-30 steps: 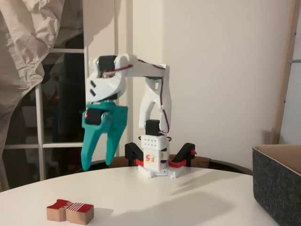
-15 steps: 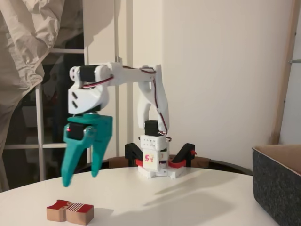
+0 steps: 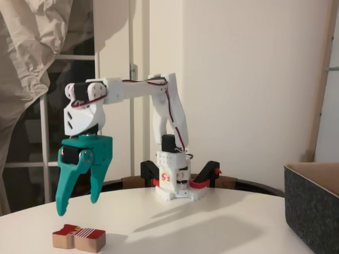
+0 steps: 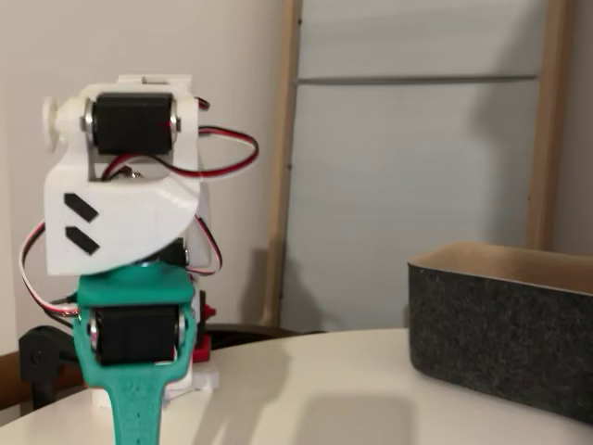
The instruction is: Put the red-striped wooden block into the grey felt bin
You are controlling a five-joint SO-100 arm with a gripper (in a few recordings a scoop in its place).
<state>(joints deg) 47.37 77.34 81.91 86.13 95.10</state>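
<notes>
gripper: teal two-finger gripper spread wide, empty, pts down, above block
block: small red-striped light-brown wooden block flat on white tabletop
bin: big dark-grey felt bin far right

- The red-striped wooden block lay on the table at front left.
- The gripper hung above it, apart.
- The grey felt bin stood at the table's far right.
- The arm's base stood behind, mid-table.

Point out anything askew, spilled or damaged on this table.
Nothing stands out. The red-striped wooden block lies flat on the table, the grey felt bin stands upright, and the open claw hangs above the block.
</notes>
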